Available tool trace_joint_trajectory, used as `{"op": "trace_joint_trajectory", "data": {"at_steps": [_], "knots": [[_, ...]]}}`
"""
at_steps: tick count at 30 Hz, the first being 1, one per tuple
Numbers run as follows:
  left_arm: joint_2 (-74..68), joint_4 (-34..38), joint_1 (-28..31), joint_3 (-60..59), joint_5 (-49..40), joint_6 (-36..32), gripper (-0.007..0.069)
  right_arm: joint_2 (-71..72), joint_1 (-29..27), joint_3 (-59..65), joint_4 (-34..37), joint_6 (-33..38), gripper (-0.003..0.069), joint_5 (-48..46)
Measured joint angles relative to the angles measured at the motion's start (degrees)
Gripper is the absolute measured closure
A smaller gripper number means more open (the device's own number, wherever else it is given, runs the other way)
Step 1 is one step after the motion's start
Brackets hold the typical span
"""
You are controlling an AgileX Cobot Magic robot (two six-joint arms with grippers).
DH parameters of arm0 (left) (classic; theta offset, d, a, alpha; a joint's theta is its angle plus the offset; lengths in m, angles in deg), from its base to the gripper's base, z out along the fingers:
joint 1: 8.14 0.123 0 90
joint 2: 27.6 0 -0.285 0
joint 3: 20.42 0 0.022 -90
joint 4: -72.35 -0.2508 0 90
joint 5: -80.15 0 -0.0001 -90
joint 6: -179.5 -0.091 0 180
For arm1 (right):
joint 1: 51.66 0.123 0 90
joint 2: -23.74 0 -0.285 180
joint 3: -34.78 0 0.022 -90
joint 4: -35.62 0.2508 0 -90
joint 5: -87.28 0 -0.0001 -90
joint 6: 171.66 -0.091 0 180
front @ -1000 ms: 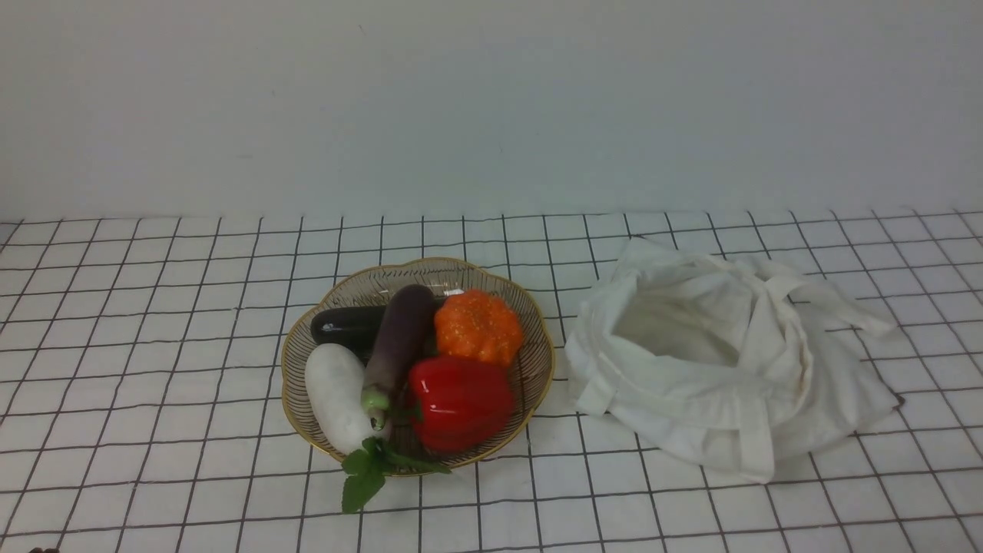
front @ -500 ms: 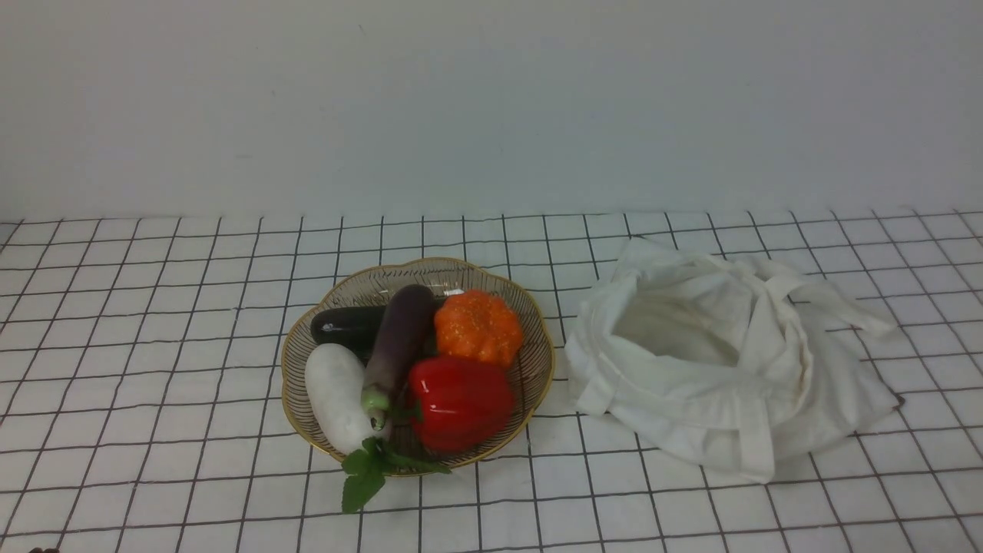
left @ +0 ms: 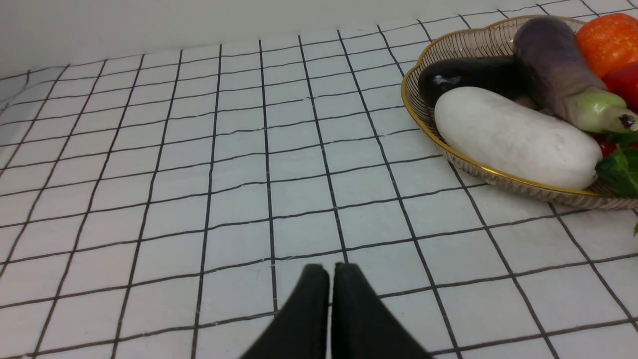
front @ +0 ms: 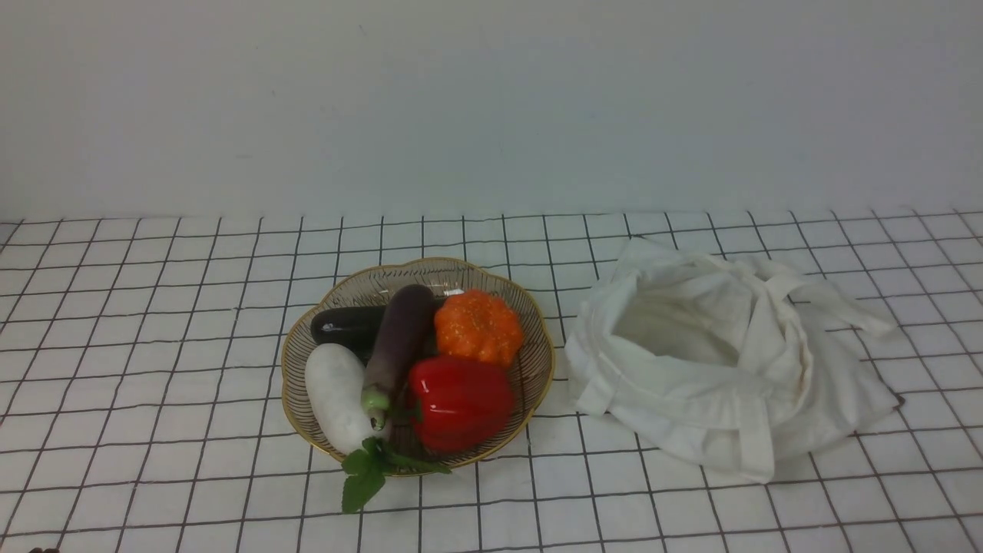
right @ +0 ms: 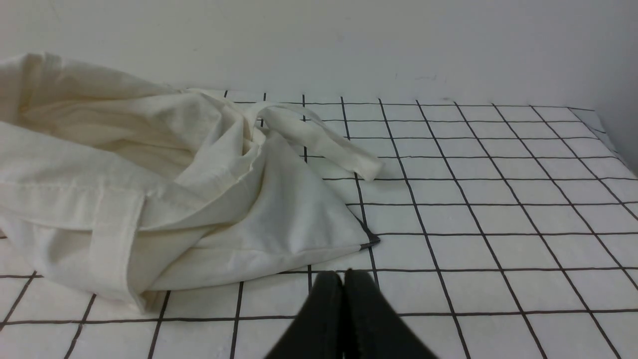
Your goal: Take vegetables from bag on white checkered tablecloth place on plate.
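The long dull-purple eggplant (front: 397, 342) lies in the gold-rimmed plate (front: 537, 330) on the white checkered tablecloth (front: 153, 346), its green stem end toward me; it also shows in the left wrist view (left: 556, 70). The white cloth bag (front: 714, 361) sits slumped and open to the plate's right, with nothing showing inside; it also shows in the right wrist view (right: 149, 189). My left gripper (left: 331, 271) is shut and empty, low over bare cloth, apart from the plate (left: 428, 124). My right gripper (right: 343, 276) is shut and empty, well short of the bag's corner. Neither gripper shows in the front view.
The plate also holds a glossy near-black eggplant (front: 347, 325), a white radish (front: 335, 395) with green leaves (front: 365, 472) hanging over the rim, an orange pumpkin (front: 478, 327) and a red bell pepper (front: 458, 401). A bag strap (right: 324, 142) lies on the cloth. A pale wall stands behind.
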Motion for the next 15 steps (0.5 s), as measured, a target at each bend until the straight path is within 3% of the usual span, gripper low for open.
{"op": "trace_joint_trajectory", "data": {"at_steps": [15], "knots": [[0.0,0.0,0.0,0.0,0.0,0.0,0.0633,0.0,0.0,0.0,0.0,-1.7,0.0673,0.0]]}}
